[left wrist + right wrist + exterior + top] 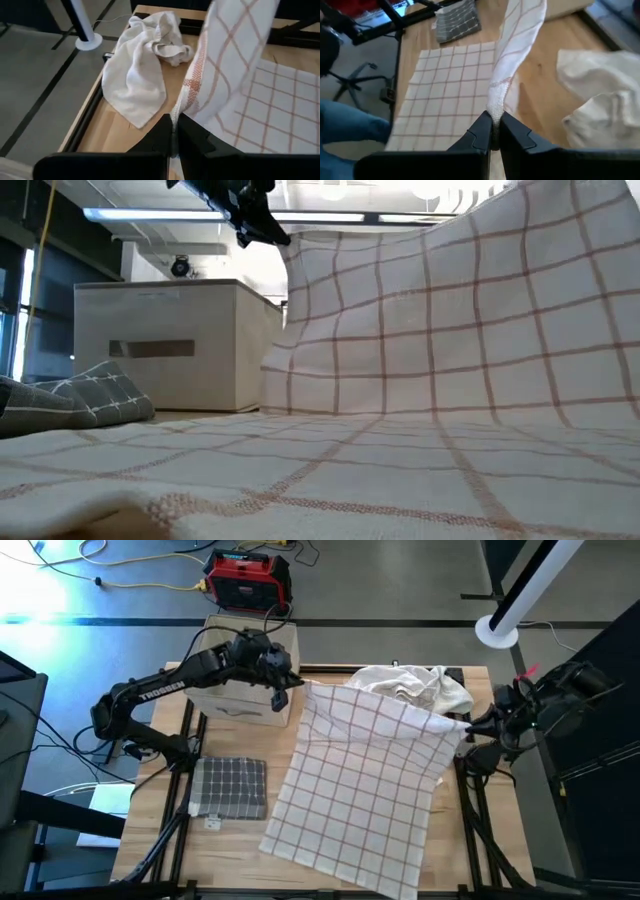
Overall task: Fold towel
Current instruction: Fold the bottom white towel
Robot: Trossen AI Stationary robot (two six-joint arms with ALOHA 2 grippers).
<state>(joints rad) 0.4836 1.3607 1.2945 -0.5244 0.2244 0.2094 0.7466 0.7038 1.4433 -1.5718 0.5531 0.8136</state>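
Two far corners of checked towel point(360, 790) pinched by left gripper point(283, 690) and right gripper point(470, 727), jaws clamped; soft, light, drapey; best held at corners.

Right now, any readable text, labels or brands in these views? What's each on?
"TROSSEN": white letters on the left arm, seen in the high view.
Red box on the floor behind the table: it carries a dark panel, any print too small to read.
Small tag by the folded gray cloth: too small to read.
Checked towel, cream cloth, storage box: no text visible.
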